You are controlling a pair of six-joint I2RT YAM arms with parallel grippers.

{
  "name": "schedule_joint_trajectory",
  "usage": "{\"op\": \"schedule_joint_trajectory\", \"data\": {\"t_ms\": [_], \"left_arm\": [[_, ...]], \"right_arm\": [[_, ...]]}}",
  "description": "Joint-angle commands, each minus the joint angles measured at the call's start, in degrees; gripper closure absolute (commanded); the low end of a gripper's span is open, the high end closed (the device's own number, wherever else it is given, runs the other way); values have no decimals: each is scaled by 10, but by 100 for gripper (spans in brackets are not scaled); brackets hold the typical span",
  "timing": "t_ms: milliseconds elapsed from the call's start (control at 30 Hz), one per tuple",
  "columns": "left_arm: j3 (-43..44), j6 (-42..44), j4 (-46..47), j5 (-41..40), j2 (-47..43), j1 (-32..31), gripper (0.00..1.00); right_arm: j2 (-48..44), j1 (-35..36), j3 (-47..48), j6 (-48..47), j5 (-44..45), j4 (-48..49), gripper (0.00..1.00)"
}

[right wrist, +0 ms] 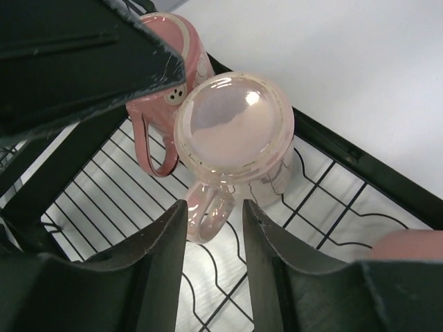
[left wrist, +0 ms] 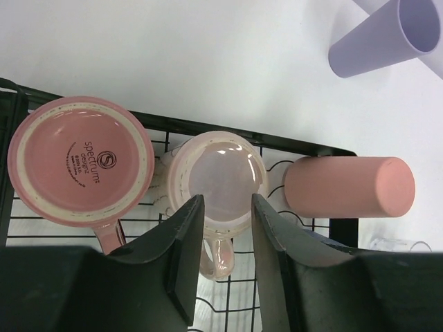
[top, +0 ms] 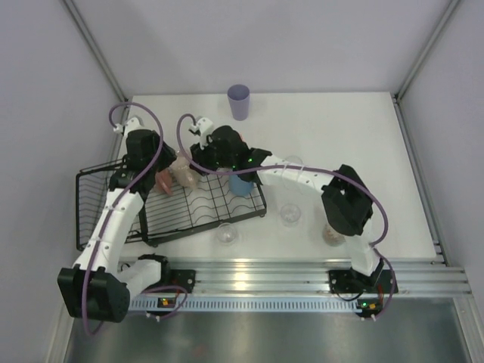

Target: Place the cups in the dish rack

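Clear glass stands on table, just off near rim of dish rack. In rack: blue cup; pink mug and cream mug upturned, side by side; salmon tumbler upturned beside them. Both arms reach in and crowd over the mugs. Left gripper narrowly parted, empty, above cream mug. Right gripper likewise parted, the mug's handle showing in its gap, contact unclear. Lavender tumbler upright, far back.
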Motion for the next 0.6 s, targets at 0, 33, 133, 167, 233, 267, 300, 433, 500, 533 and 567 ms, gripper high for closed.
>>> {"op": "schedule_joint_trajectory", "data": {"t_ms": [0, 33, 133, 167, 233, 267, 300, 433, 500, 533, 567], "left_arm": [[48, -5, -26, 1, 20, 1, 61], [53, -5, -28, 4, 25, 1, 61], [67, -12, -37, 24, 47, 7, 60], [70, -15, -38, 33, 53, 10, 60], [78, -22, -40, 67, 72, 21, 60], [80, -23, -40, 77, 79, 24, 60], [83, -26, -44, 86, 86, 27, 60], [92, -26, -53, 126, 112, 31, 61], [90, -23, -57, 128, 117, 32, 61], [87, -23, -58, 128, 119, 33, 62], [85, -21, -58, 126, 116, 34, 62]], "right_arm": [[-52, 1, -34, -1, -10, 66, 61], [-52, 2, -45, -2, -11, 71, 58], [-43, 10, -49, -4, -10, 77, 52], [-34, 11, -50, -1, -9, 83, 48], [-24, 21, -46, 0, 3, 88, 45], [-13, 25, -44, 0, 10, 90, 43], [-7, 32, -42, 0, 23, 91, 42], [17, 40, -28, 0, 33, 96, 40], [28, 45, -20, 1, 37, 92, 41], [31, 47, -18, 0, 42, 91, 41], [36, 48, -18, -1, 46, 90, 42]]}}
